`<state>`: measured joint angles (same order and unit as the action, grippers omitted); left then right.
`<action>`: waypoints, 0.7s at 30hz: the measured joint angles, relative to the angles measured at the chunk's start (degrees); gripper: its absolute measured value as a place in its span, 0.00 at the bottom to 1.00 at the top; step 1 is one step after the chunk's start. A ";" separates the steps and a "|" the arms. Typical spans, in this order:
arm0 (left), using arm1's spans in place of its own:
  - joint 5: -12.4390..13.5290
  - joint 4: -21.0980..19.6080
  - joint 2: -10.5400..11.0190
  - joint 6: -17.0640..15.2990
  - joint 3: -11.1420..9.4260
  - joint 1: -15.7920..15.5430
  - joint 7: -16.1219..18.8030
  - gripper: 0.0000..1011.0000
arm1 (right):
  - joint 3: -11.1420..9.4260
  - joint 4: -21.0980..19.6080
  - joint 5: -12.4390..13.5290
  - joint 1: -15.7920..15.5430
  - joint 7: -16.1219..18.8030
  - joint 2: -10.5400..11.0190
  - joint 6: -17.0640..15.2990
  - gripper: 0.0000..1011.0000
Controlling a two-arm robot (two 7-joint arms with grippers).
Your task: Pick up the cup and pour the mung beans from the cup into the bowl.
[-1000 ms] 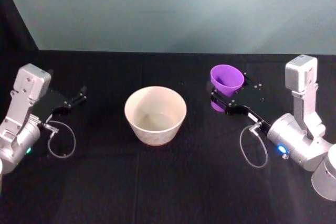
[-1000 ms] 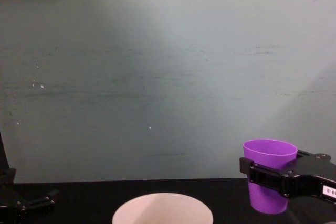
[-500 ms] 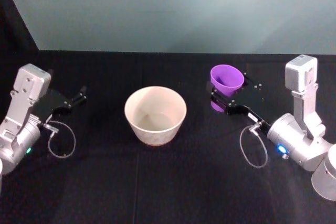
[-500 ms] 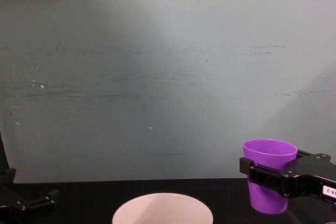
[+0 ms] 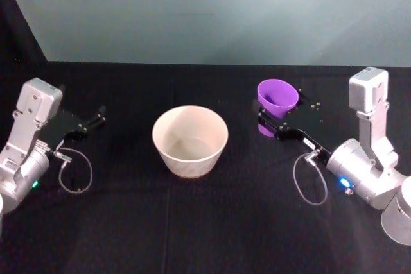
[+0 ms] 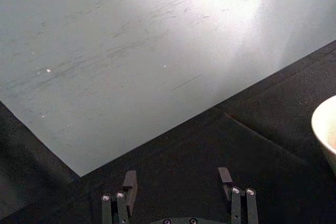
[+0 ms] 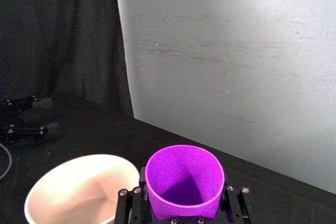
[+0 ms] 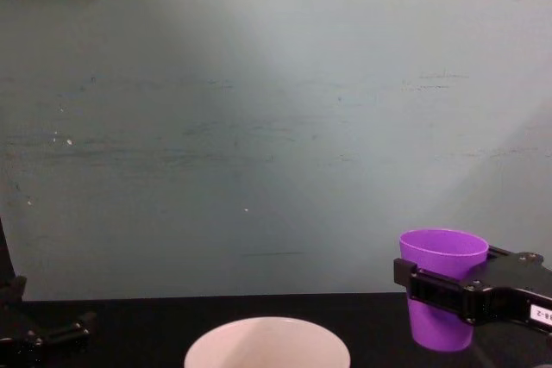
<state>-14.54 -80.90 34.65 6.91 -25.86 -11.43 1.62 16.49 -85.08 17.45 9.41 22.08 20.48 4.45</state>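
Note:
The purple cup (image 5: 277,97) is upright to the right of the bowl, with my right gripper (image 5: 275,125) shut on its middle. In the right wrist view the cup (image 7: 184,182) sits between the two fingers, and its inside looks plain purple. The mung beans are hidden. From the chest the cup (image 8: 442,286) shows in the black gripper (image 8: 435,292), held clear of the table. The pale bowl (image 5: 190,162) sits at the table's middle, its rim (image 8: 267,327) low in the chest view. My left gripper (image 5: 96,118) rests open at the far left, holding nothing.
A black cloth covers the table (image 5: 192,222), and a pale teal wall (image 5: 212,11) rises right behind it. Loose cable loops hang by both wrists (image 5: 76,174) (image 5: 310,181). An edge of the bowl (image 6: 326,129) shows in the left wrist view, well away from the left gripper (image 6: 177,178).

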 joint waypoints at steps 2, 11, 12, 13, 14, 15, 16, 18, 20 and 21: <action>0.00 0.00 0.00 0.00 0.00 0.00 0.00 0.99 | 0.00 0.00 0.00 0.00 0.00 0.00 0.00 0.72; 0.00 0.00 0.00 0.00 0.00 0.00 0.00 0.99 | 0.00 0.00 0.00 0.00 0.00 0.00 0.00 0.72; 0.00 0.00 0.00 0.00 0.00 0.00 0.00 0.99 | 0.00 0.00 0.00 0.00 0.00 0.00 0.00 0.72; 0.00 0.00 0.00 0.00 0.00 0.00 0.00 0.99 | 0.00 0.00 0.00 0.00 0.00 0.00 0.00 0.72; 0.00 0.00 0.00 0.00 0.00 0.00 0.00 0.99 | 0.00 0.00 0.00 0.00 0.00 0.00 0.00 0.72; 0.00 0.00 0.00 0.00 0.00 0.00 0.00 0.99 | 0.00 0.00 0.00 0.00 0.00 0.00 0.00 0.72; 0.00 0.00 0.00 0.00 0.00 0.00 0.00 0.99 | 0.00 0.00 0.00 0.00 0.00 0.00 0.00 0.72; 0.00 0.00 0.00 0.00 0.00 0.00 0.00 0.99 | 0.00 0.00 0.00 0.00 0.00 0.00 0.00 0.72; 0.00 0.00 0.00 0.00 0.00 0.00 0.00 0.99 | 0.00 0.00 0.00 0.00 0.00 0.00 0.00 0.72; 0.00 0.00 0.00 0.00 0.00 0.00 0.00 0.99 | 0.00 0.00 0.00 0.00 0.00 0.00 0.00 0.72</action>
<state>-14.55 -80.90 34.65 6.91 -25.86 -11.43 1.62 16.49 -85.08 17.45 9.41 22.08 20.48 4.45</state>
